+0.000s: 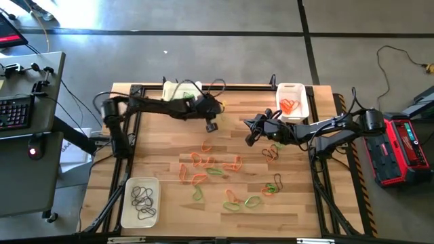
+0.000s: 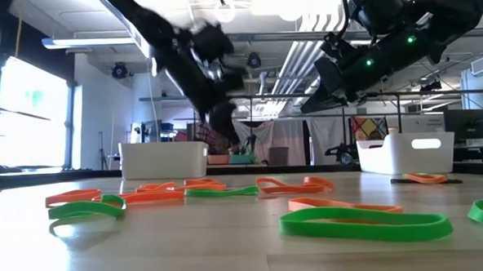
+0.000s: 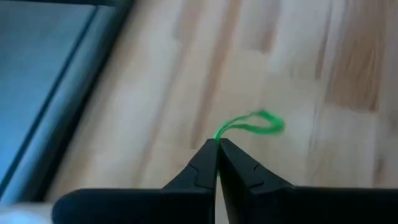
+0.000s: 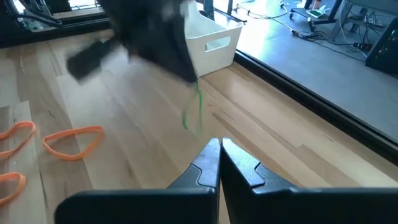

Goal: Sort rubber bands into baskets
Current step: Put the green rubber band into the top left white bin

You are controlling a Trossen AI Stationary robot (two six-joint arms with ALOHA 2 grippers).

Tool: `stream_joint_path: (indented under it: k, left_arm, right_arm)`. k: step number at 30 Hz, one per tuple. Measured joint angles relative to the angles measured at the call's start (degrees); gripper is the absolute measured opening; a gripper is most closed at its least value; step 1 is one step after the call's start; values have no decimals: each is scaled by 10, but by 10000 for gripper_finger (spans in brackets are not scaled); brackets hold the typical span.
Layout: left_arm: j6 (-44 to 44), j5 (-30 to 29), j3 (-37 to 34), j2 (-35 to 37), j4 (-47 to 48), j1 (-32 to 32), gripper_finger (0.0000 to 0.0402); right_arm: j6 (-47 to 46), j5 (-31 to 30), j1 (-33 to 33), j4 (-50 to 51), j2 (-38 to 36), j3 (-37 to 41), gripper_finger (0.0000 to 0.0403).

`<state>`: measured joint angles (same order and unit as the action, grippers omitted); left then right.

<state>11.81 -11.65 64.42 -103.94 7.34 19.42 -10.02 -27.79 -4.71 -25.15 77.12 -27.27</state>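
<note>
My left gripper (image 1: 211, 125) is in the air over the far middle of the table, shut on a green rubber band (image 3: 255, 123). The band also shows in the right wrist view (image 4: 194, 109). My right gripper (image 1: 249, 137) is shut and empty, a little to the right of it, above the table. One white basket (image 1: 182, 90) at the far edge holds green bands. A second (image 1: 293, 102) at the far right holds orange bands. A third (image 1: 140, 201) at the near left holds dark bands. Loose green and orange bands (image 1: 210, 168) lie mid-table. My left gripper pinches one end of the green band's loop (image 3: 219, 135) between its two fingertips. The rest of the loop sticks out past the tips. In the right wrist view the band (image 4: 198, 99) hangs slack below the gripper, clear of the table.
Dark bands (image 1: 271, 152) lie on the right side of the table, and more green and orange ones (image 1: 252, 200) toward the near edge. A black frame runs around the tabletop (image 1: 305, 217). My two arms are close together at the far middle.
</note>
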Motion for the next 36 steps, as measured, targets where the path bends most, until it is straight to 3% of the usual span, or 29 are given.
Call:
stream_joint_path:
  k: [8, 12, 16, 25, 36]
  left_arm:
    - [-52, -109, 0, 151, 110, 32, 1]
    - [-94, -155, 1, 189, 182, 73, 0]
    - [-104, -119, 1, 184, 219, 122, 0]
    - [-86, -68, 1, 99, 233, 197, 7]
    - [-81, -49, 0, 104, 254, 181, 104]
  right_arm:
    - [-1, 0, 0, -9, 0, 0, 0]
    - [-4, 0, 0, -9, 0, 0, 0]
    - [0, 0, 0, -21, 0, 0, 0]
    - [-2, 0, 0, -22, 0, 0, 0]
    - [0, 3, 0, -25, 0, 0, 0]
